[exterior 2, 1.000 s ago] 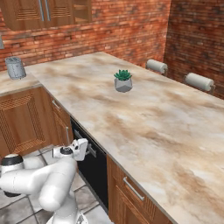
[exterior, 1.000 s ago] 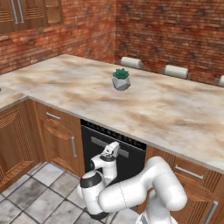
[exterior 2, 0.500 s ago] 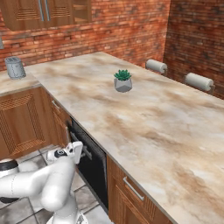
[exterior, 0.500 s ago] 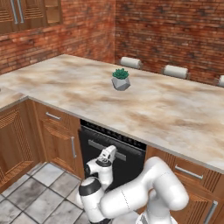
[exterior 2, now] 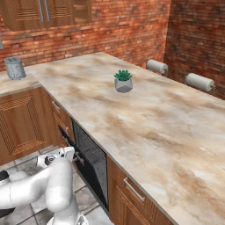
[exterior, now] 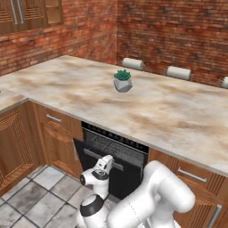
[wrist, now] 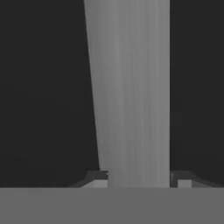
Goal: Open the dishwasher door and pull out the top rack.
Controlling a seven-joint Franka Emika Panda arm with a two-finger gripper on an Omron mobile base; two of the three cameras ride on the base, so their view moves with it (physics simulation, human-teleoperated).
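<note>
Below the marble counter (exterior: 178, 116), the dishwasher door (exterior: 104, 162) stands tilted partly open. Gripper (exterior: 108, 162) fingers straddle its handle (wrist: 129, 87), apparently clamped. Top rack (exterior: 113, 148) remains inside, unpulled.

Black dishwasher door (exterior: 95, 151) ajar (tilted outward), top rack (exterior: 116, 149) inside

The countertop (exterior: 169, 111) is beige marble, veined in brown and cream; the walls (exterior: 178, 31) behind it are red-brown brick with pale mortar; the cabinet doors (exterior 2: 24, 118) are warm brown wood — panelled, with silver pulls. The dishwasher door (exterior: 100, 171) is flat black, its bar handle (wrist: 129, 92) a streaked silver-grey; the top rack (exterior: 116, 148) is a grey wire grid. The small plant (exterior 2: 123, 75) is green in a grey faceted pot (exterior 2: 123, 85); the floor tiles (exterior: 26, 200) are mottled grey — dark-grouted.
</note>
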